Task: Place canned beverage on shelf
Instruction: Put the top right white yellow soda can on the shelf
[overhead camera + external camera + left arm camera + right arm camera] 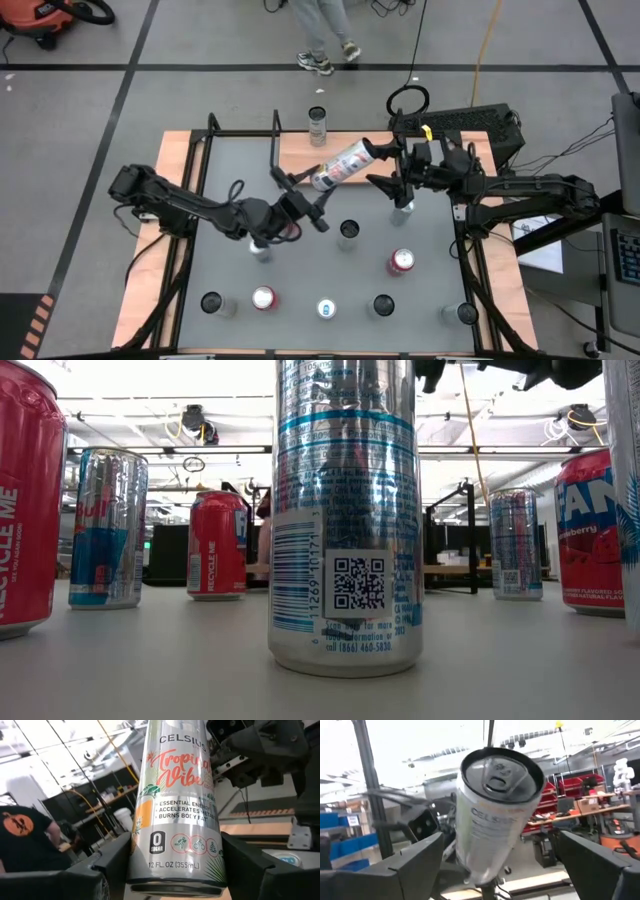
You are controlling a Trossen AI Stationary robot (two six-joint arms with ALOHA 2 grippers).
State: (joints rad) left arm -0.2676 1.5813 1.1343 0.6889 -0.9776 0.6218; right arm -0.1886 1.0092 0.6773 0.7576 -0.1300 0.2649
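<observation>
Clearly the Celsius can [342, 164] is mid-air between the 2 hands, tilted on a slant above the grey tabletop [300, 250] and just short of the shelf [330, 146]. The left hand [306, 192] grips it near its base, a finger [112, 862] on either side of the lower wall, so the can sticks out away from that hand with its lid end pointing toward the right hand [388, 165]. The right hand stands with its fingers spread wide, 1 to each side of the lid end and not touching it; this looks like a handover being lined up, the far hand being better placed to reach the shelf. The slant probably comes from the left hand's reach up from the tabletop.

Beyond the left hand, 1 tall can [318, 124] already stands upright on the light-wood shelf board, with thin black rod frames at the board's ends. Below and behind the left hand, about 8 more cans stand upright and well apart on the tabletop, among them 2 red ones [401, 262] and a silver-blue one [345, 510] close to the low camera.

The tabletop is matte grey, set in a wooden border. Around it lies a taped concrete floor; a person's legs [325, 40] show past the shelf, and a workshop with benches and ceiling lights fills the background.
</observation>
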